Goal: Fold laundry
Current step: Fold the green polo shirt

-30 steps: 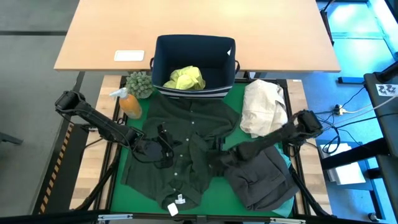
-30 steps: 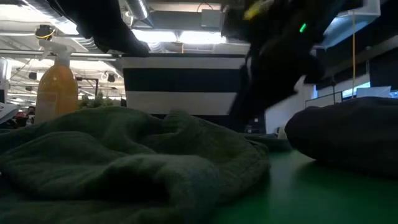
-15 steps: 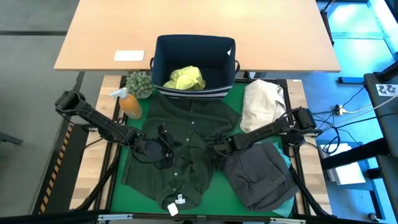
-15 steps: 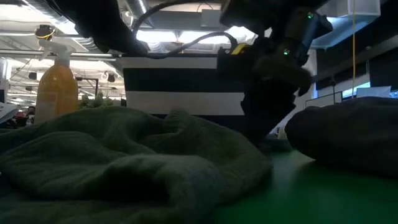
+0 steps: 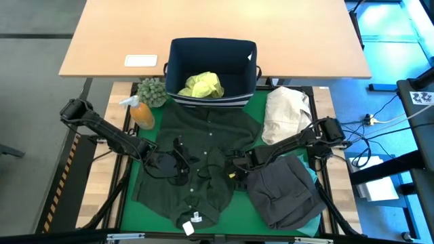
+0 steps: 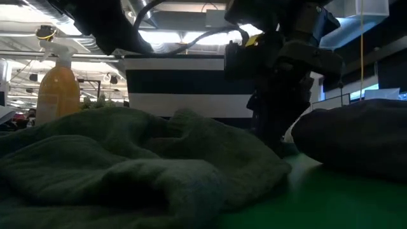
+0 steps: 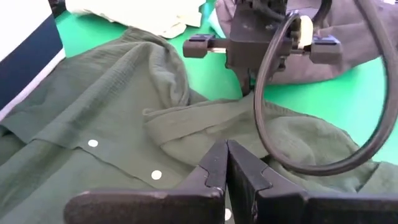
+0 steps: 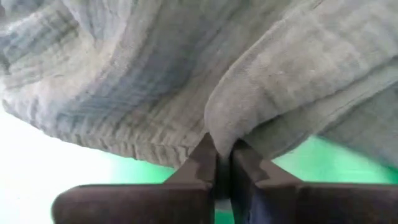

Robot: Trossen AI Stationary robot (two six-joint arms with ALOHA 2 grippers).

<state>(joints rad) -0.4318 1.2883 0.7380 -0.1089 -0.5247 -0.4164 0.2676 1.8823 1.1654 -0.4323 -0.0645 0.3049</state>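
Looks like the fold's starting: right gripper (image 5: 234,169) is clenched on the green shirt's (image 5: 203,135) edge nearest the grey garment (image 5: 285,193), left gripper (image 5: 178,165) shut and empty above mid-shirt, so next it probably lifts that edge across.

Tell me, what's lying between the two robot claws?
In the high view, only rumpled green shirt lies between the left gripper and the right gripper, which pinches a fold at its edge.

Robotics laboratory or test bay, probably within an open-plan industrial hall: a green-matted tabletop (image 5: 244,210) on a metal frame, hazard-striped edging (image 5: 62,186), cabling (image 5: 380,120) on a concrete floor (image 5: 30,135), and exposed ceiling ducts (image 6: 137,11) with strip lights.
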